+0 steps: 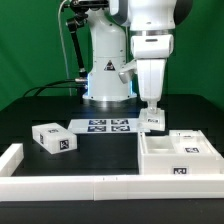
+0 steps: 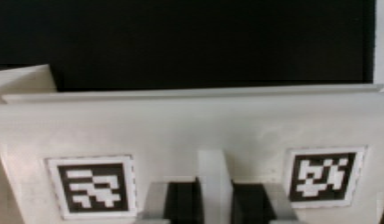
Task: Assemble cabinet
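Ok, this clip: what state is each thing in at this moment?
Pincer: lowered around a small tagged part, grip unclear.
Small tagged part: lying flat, its thin upright handle between the pincer's fingers.
Cabinet box: resting on the table, open side up.
Drawer block: loose on the table, apart from the box.
Marker board: lying flat.

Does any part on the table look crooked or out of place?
The small drawer block at the exterior view's left lies turned at an angle to the marker board beside it, apart from the cabinet box. Nothing looks damaged.
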Robot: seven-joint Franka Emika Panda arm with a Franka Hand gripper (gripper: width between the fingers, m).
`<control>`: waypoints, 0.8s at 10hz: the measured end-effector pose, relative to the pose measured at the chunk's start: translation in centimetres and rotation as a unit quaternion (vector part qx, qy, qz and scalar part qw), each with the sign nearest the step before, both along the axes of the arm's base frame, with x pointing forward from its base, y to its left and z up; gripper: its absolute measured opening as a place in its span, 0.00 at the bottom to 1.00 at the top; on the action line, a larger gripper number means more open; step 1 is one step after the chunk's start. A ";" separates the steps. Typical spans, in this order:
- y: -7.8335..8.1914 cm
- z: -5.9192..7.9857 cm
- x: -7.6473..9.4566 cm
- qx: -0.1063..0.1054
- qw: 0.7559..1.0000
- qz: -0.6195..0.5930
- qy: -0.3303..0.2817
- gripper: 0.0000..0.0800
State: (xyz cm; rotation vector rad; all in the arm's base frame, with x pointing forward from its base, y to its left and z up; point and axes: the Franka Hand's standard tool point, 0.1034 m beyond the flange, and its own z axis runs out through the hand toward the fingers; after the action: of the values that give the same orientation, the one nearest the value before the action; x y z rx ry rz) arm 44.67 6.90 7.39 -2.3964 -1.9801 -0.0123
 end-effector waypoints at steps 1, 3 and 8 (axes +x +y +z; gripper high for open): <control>0.0 0.0 0.3 0.001 1.000 -0.001 0.000 0.09; 0.2 -0.5 0.5 0.004 1.000 -0.001 0.004 0.09; 0.3 -0.9 0.5 0.006 1.000 -0.002 0.007 0.09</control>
State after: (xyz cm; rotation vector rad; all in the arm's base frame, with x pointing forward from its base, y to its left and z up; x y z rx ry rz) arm 45.19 7.20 6.54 -2.3863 -1.9647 -0.0067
